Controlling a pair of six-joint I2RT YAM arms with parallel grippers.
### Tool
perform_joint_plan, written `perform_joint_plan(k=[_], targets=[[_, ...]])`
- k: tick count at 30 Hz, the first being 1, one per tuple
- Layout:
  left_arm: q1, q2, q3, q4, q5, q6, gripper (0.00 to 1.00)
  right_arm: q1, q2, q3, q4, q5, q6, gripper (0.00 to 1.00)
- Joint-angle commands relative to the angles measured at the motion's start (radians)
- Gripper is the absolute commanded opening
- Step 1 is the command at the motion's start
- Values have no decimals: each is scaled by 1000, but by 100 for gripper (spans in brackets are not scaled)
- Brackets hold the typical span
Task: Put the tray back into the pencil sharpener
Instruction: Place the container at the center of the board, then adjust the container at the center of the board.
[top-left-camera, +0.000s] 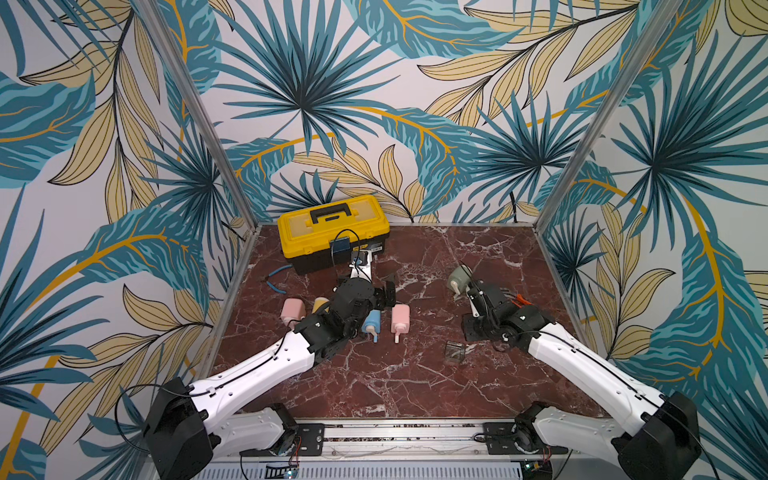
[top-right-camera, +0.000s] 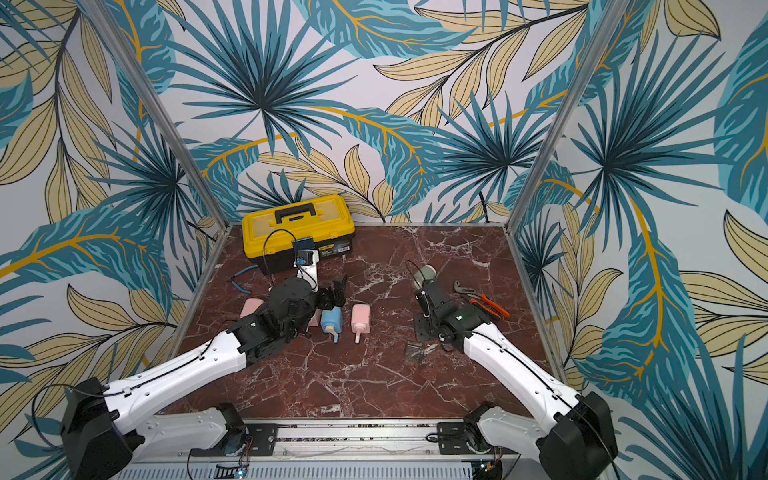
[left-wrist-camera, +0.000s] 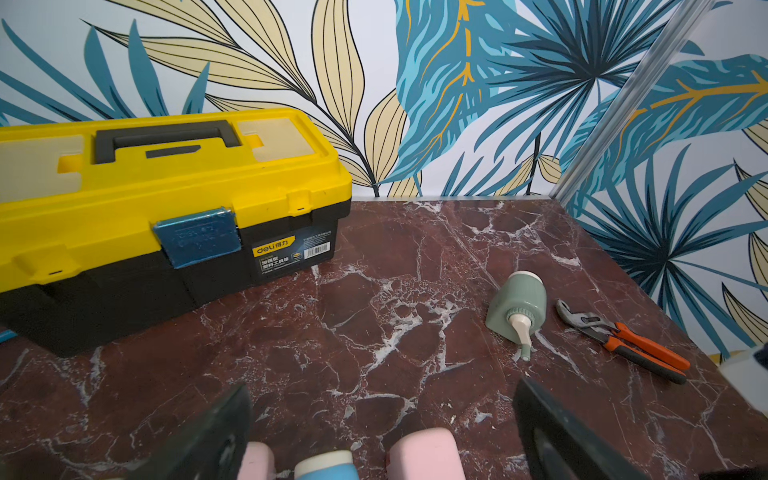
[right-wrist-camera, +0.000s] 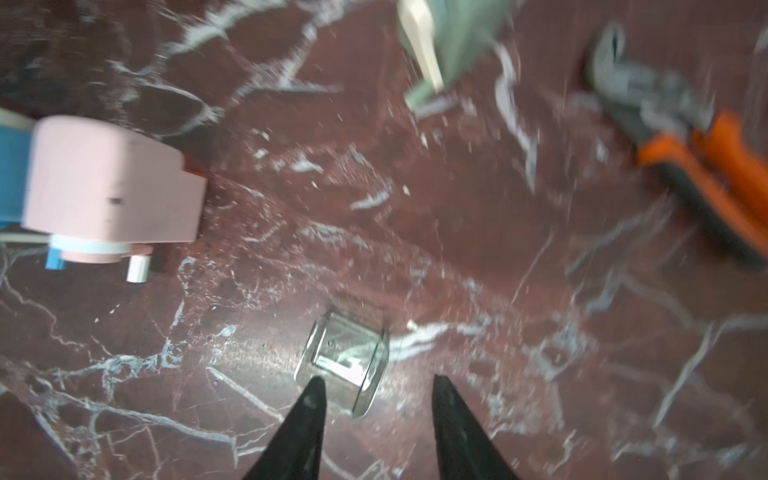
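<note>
A: Right jaws?
B: Parted partway, tips aimed down at the desk (top-left-camera: 415, 386), clasping nothing.

A: And the tray?
B: Clear tray (right-wrist-camera: 340, 363) lying on the desk just ahead of those tips, nearer one tip than the other. Not touching it, the tips are well above it. In both top views, same tray (top-left-camera: 455, 352) (top-right-camera: 415, 351) loose on the desk close beside the right jaws.

A: Back in the sharpener yet?
B: Not yet. Green pencil sharpener (right-wrist-camera: 457, 37) farther ahead of the right jaws, beyond the tray and apart from it, cream crank showing.

A: Anything else around the right jaws?
B: Orange-handled pliers (right-wrist-camera: 706, 166) flat on the desk, off to the outer side and ahead.

A: Left jaws?
B: Spread wide, empty, hovering above the desk. Blue sharpener (top-left-camera: 371, 325) and pink sharpener (top-left-camera: 400, 319) just below and close by, side by side. Second pink sharpener (top-left-camera: 292, 309) back on the arm's far side. Yellow toolbox (left-wrist-camera: 166, 187) ahead of the left jaws, lid shut. Tray and green pencil sharpener both well apart from the left jaws.
</note>
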Motion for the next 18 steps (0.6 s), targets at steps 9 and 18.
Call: perform_joint_plan(k=[9, 18], targets=[[4, 33, 51, 9, 37, -9, 100, 1, 82, -184, 109, -140, 416, 42], [4, 45, 63, 9, 42, 10, 100, 2, 213, -131, 149, -73, 387, 27]])
